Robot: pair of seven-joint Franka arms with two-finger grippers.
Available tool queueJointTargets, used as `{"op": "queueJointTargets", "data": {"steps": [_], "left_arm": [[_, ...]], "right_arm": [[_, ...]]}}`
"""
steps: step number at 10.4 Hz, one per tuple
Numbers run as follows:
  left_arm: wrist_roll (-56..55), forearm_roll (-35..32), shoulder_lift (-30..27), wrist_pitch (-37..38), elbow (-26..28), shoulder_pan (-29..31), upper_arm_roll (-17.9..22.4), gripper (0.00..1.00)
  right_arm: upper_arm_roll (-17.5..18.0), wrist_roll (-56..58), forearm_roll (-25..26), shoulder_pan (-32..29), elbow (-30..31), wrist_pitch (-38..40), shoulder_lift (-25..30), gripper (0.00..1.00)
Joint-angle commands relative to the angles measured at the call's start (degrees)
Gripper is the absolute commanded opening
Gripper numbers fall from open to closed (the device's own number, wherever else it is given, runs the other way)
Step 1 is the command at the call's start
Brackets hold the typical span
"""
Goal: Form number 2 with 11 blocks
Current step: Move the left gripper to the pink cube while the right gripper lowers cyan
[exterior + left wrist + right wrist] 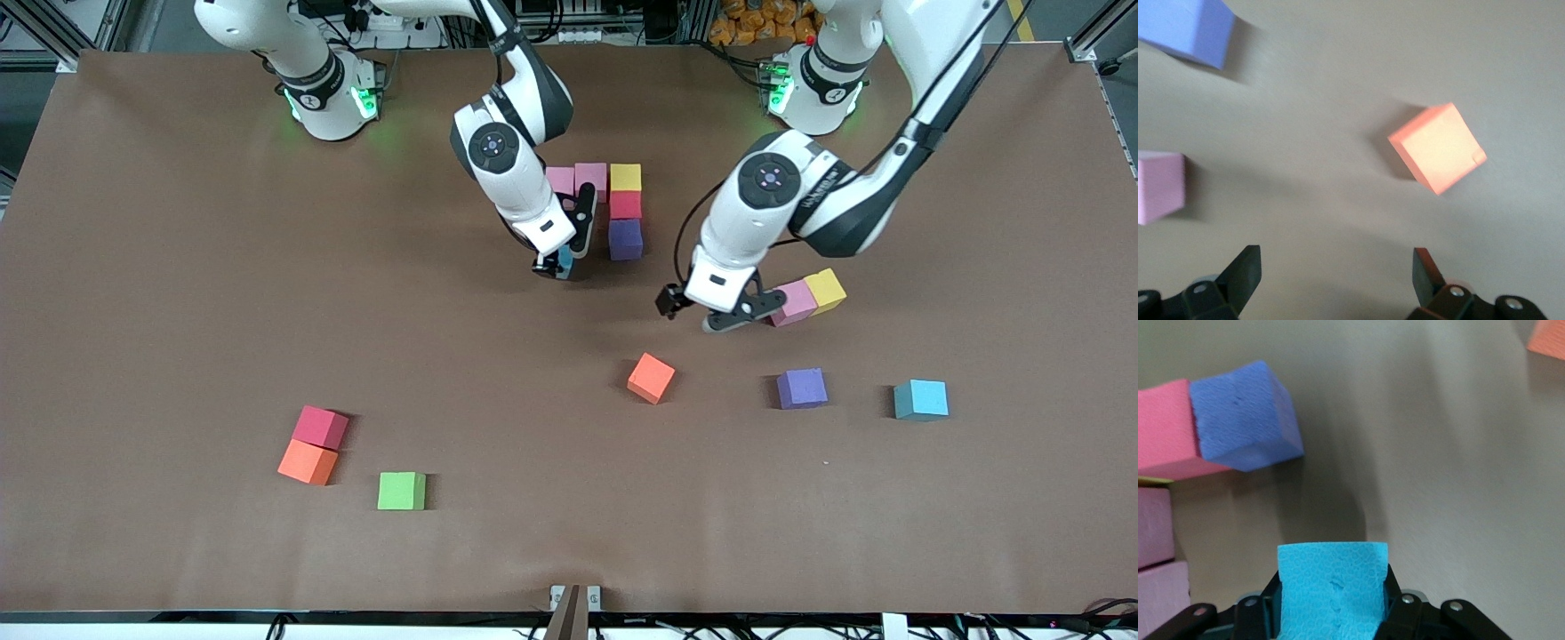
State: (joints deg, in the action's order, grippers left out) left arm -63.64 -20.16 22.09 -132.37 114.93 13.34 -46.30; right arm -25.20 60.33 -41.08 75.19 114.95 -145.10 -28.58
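Observation:
My right gripper [553, 266] is shut on a light blue block [1331, 568], low over the table beside the purple block [626, 239]. That purple block ends a partial number 2: two pink blocks [576, 180] and a yellow block [625, 177] in a row, with a red block [625, 205] and then the purple one below the yellow. My left gripper [709, 313] hangs open and holds nothing, over bare table between a loose orange block [1438, 148] and a pink block [794, 302].
A yellow block [825, 290] touches that loose pink one. A purple block [802, 388] and a light blue block [921, 399] lie toward the left arm's end. Red [321, 428], orange [308, 462] and green [401, 491] blocks lie toward the right arm's end, near the front camera.

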Motion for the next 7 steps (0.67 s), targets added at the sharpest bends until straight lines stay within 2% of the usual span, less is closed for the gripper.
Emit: {"op": "queueJointTargets", "data": {"steps": [1,3,7], "left_arm": [[14.69,0.82,-2.74,4.82,-0.06,6.05,-0.90,1.00],[28.94,0.82,-4.32,7.90,-0.06,10.55,-2.38,1.00],[57.85,0.82,-4.15,8.79,0.73,15.73,-2.39,1.00]], "right_arm": [[-0.28,10.13,-8.99,1.19,0.98,-1.41,-0.95,0.14],[-0.28,10.78,-12.08,3.11,1.07,-1.41,-1.04,0.14],[-0.72,11.39,-15.96,6.46,1.16,-3.33,-1.31,0.14]]}}
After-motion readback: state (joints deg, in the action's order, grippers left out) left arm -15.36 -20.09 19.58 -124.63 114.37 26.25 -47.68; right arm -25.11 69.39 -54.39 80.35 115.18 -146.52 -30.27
